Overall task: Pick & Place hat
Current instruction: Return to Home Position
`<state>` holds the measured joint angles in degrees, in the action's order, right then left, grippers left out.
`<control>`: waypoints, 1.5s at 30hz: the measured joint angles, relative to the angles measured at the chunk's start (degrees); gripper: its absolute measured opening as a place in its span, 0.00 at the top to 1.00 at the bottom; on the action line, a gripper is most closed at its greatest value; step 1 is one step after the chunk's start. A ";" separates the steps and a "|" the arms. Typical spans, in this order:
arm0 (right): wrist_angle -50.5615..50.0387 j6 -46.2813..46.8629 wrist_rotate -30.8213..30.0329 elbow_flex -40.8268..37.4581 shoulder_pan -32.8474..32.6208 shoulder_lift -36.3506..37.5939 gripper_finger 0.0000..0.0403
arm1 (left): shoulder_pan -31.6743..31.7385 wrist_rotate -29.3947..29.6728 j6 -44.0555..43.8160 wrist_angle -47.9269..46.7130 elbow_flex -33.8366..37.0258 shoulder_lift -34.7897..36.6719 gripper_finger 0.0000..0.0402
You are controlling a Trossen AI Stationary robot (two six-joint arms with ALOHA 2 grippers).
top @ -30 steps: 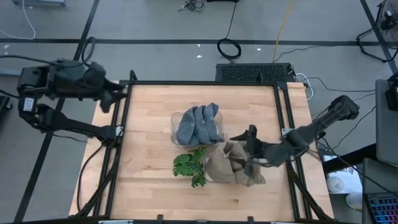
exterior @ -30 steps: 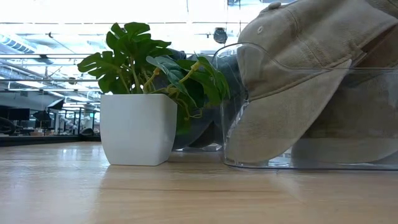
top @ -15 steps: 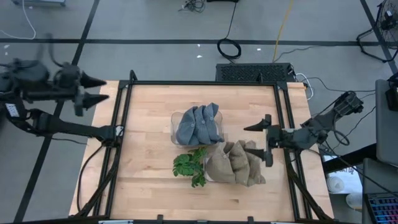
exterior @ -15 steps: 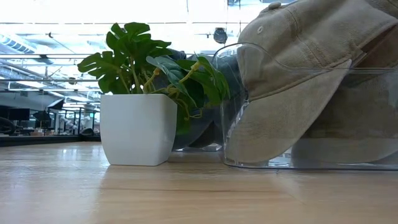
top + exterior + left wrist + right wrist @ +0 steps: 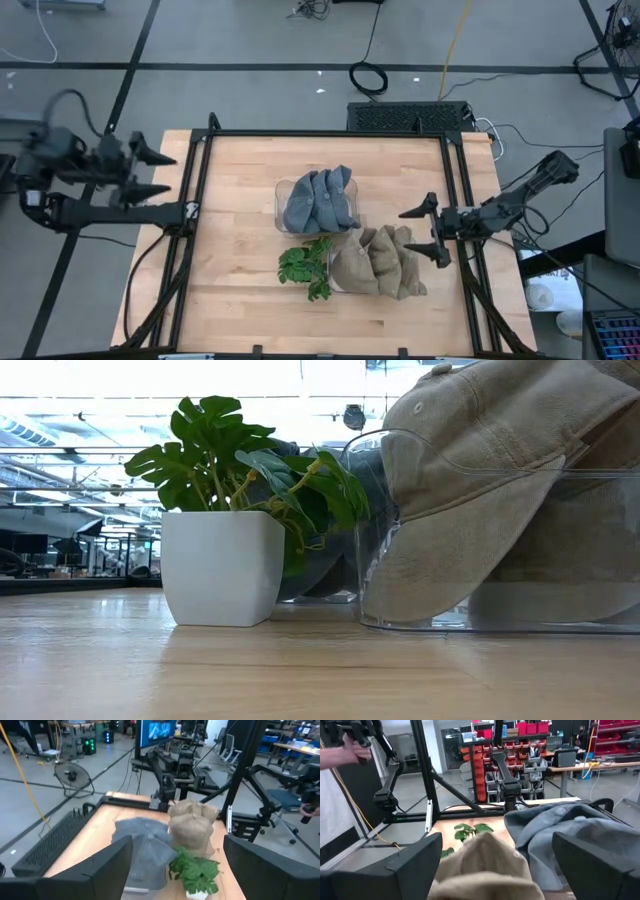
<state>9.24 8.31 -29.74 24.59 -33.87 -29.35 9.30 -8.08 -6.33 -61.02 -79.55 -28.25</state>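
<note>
Caps (image 5: 318,200) sit binned centrally; left gripper (image 5: 165,175), right gripper (image 5: 412,230) gape empty at opposite table (image 5: 240,260) edges.

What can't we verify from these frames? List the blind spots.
- Cap count per bin: in the high view, gray caps and brown caps overlap in heaps.
- Low view: gray caps sit mostly behind the potted plant and the brown caps' bin.
- That bin's far end is cut by the low view's right edge.
- Arms: left arm and right arm are outside the low view.
- Right wrist view: a person's forearm is cut by the edge; what the hand grips is unclear.
</note>
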 joint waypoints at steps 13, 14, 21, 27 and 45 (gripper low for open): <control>1.90 -3.46 -0.09 -7.21 0.00 8.28 0.10 | 0.00 0.11 2.67 16.80 28.23 17.45 0.20; 1.94 -4.03 -0.13 -7.42 0.00 8.96 0.10 | 0.00 0.11 2.69 17.62 29.67 18.86 0.21; 2.01 -9.63 -0.37 -7.73 0.00 12.37 0.10 | 0.00 0.51 2.16 18.15 35.46 27.41 0.20; -1.02 -10.21 -3.48 -7.73 0.06 15.48 0.10 | 0.07 1.04 3.24 18.68 36.71 27.96 0.19; 19.85 -8.13 -5.52 -23.35 0.05 16.37 0.10 | 0.06 13.21 5.27 43.27 59.17 27.96 0.19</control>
<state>29.09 0.18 -35.26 1.23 -33.82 -12.98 9.36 5.13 -1.05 -17.75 -20.39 -0.29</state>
